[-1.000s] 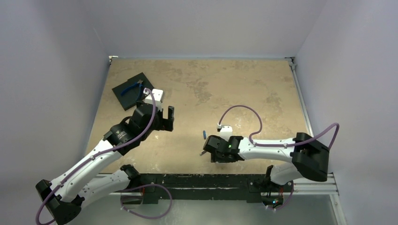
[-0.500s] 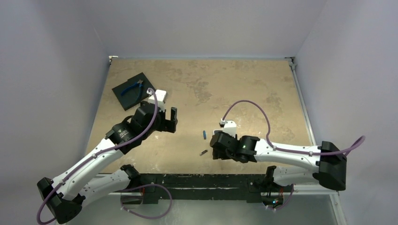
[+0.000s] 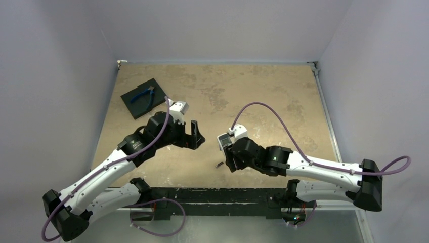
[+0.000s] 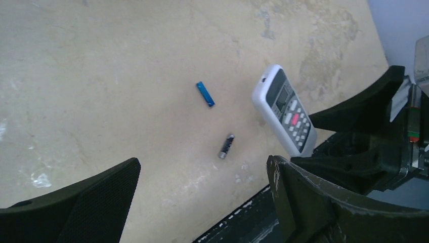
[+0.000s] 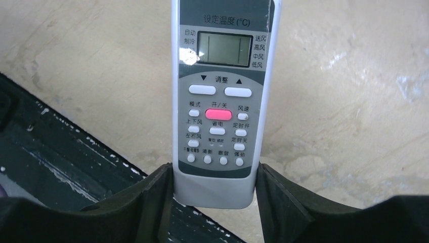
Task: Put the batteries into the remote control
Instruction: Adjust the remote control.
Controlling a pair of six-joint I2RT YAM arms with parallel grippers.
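Both arms have swung toward the middle. Right gripper (image 5: 214, 188) clamps the remote control (image 5: 220, 101) by its sides, near its lower end; left gripper (image 4: 202, 177) gapes wide, empty. Blue battery (image 4: 205, 94) and dark battery (image 4: 226, 146) lie apart on the table (image 3: 253, 91) between them.

Remote control (image 5: 217, 101), front face, Chinese print: 设定温度(°C) above the screen (image 5: 225, 48); 自动, 制冷 on its left; 送风, 高风, 中风, 低风 on its right; 调整 between the arrow marks (image 5: 203, 78); 开/关 over the red button (image 5: 218, 114). The lower key labels are too small to read with certainty.

The remote control (image 5: 217, 101) is cut off by the right wrist view's top edge. From above, the blue battery (image 4: 205, 94) is hidden.
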